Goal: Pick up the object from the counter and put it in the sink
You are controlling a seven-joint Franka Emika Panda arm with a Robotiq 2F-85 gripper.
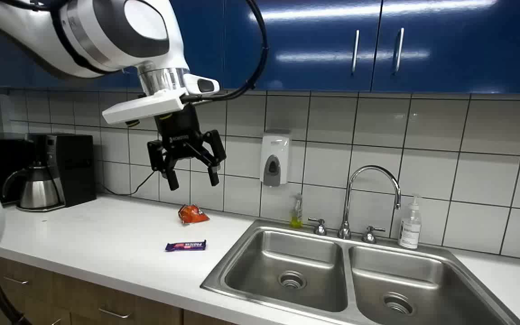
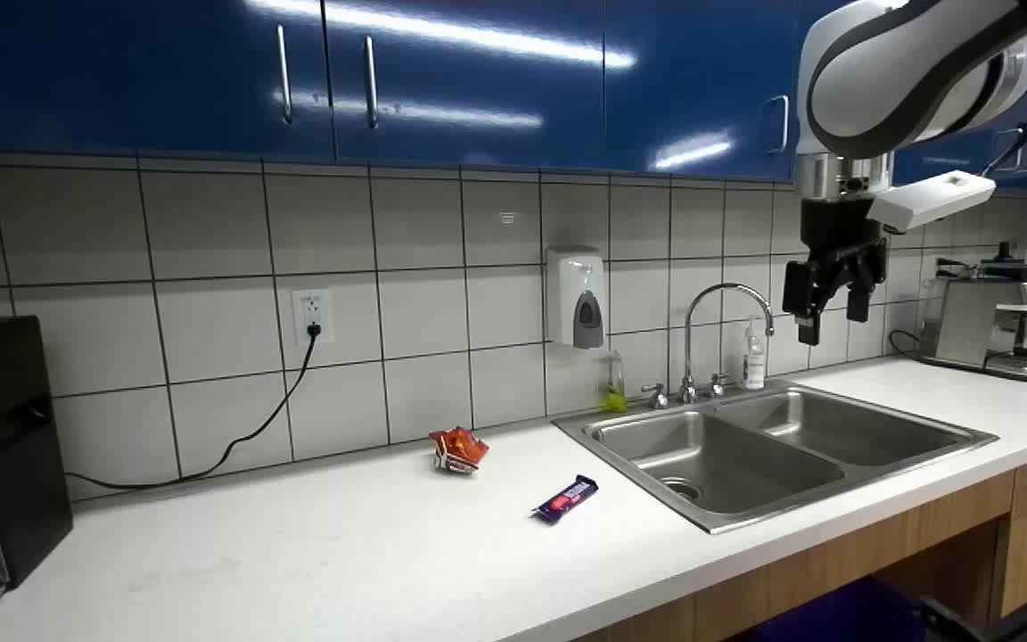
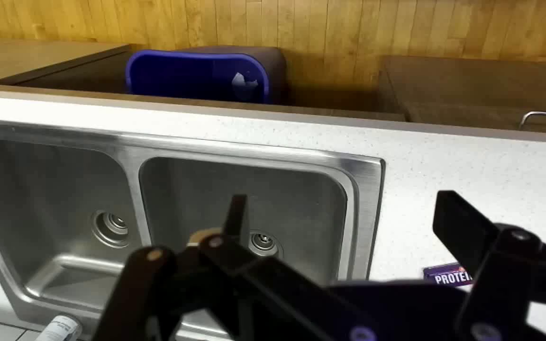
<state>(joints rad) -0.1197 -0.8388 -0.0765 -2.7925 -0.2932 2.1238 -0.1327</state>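
Observation:
The object, a flat dark purple bar packet lettered PROTEIN [image 1: 186,246], lies on the white counter [image 1: 106,234], left of the sink [image 1: 221,271] in an exterior view. Both exterior views show it whole; the packet [image 2: 565,499] is a short way from the sink's rim. My gripper [image 1: 194,179] hangs high above the counter, its two black fingers spread wide with nothing between them. In the wrist view the gripper [image 3: 344,204] spans the sink's edge: one finger over a basin, the other partly covering the packet [image 3: 443,274].
A crumpled orange-red wrapper [image 1: 192,214] sits behind the packet near the tiled wall. The curved faucet [image 1: 347,203] rises behind the basins, with a pump bottle [image 1: 410,228] beside it. A soap dispenser [image 1: 274,158] is mounted on the wall. A coffee maker [image 1: 72,169] stands farther along.

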